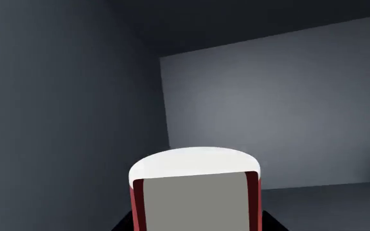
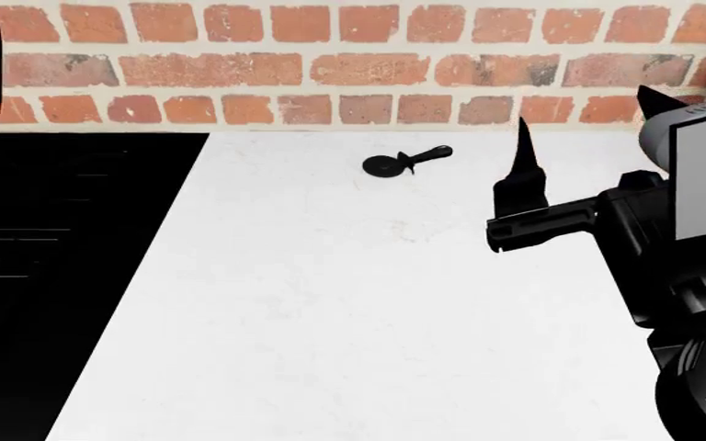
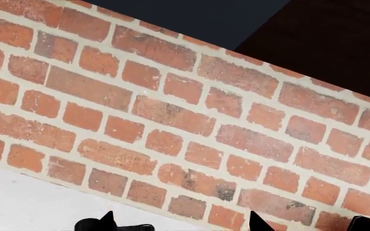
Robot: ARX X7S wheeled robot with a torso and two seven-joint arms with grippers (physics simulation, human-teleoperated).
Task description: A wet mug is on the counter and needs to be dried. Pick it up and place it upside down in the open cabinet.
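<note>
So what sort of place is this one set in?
Likely a simulated kitchen: a white counter against a brick wall, a black stovetop beside it, and a black round-headed utensil lying on the counter.

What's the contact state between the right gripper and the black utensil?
Apart. The head view shows a stretch of bare white counter between the right gripper and the black utensil, which lies near the brick wall.

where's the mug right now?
Off the counter: only the left wrist view shows the mug, close to that camera inside a grey-walled recess, apparently the cabinet. The head view shows no mug.
</note>
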